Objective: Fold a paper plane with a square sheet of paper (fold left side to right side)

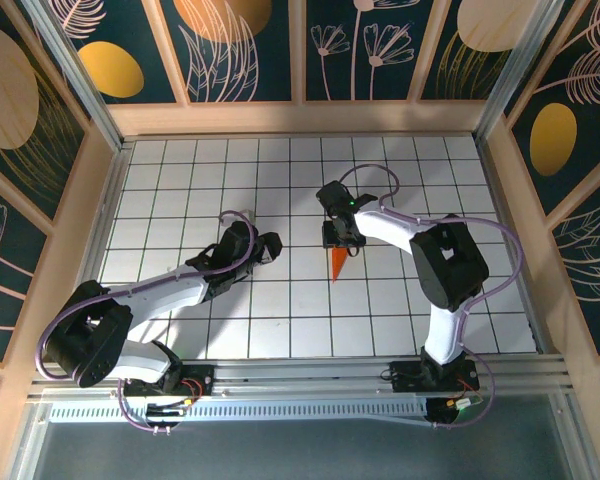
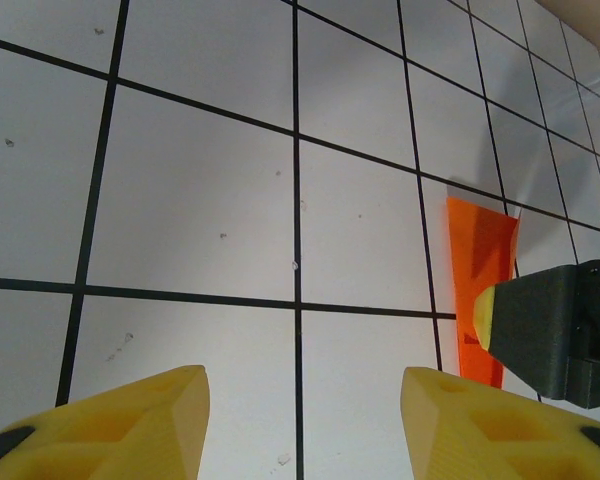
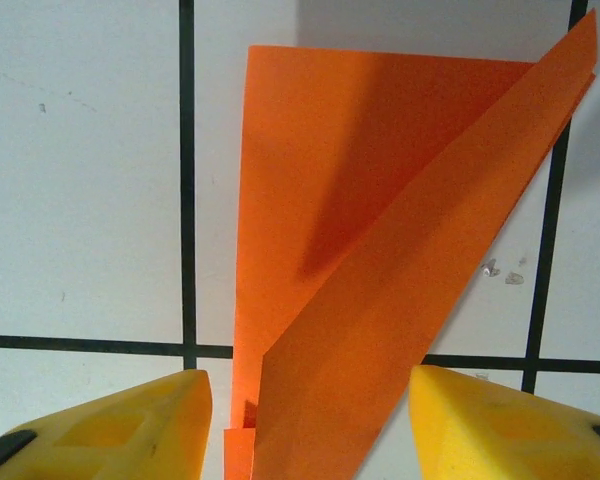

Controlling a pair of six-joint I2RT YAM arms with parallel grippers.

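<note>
**One featherweight dart, two spread claws**

Near the middle of the white gridded table (image 1: 180, 180) lies the paper plane (image 3: 360, 200), an orange dart whose point juts toward the near edge from under the right claw (image 1: 340, 238). In the right wrist view that claw's yellow fingers (image 3: 110, 425) stand apart on either side of the dart's narrower end, pinching nothing. One long flap lifts off the layer beneath and throws a shadow on it.

The left claw (image 2: 300, 430) hovers just beside the plane, equally spread, with bare table between its fingers.

The paper looks very light, thin and springy. It will likely skate on the smooth tiles, and it will crumple if squeezed hard. The safest hold is probably across the stacked layers along the central crease. The fragile point and the loose flap edge would bend away.
</note>
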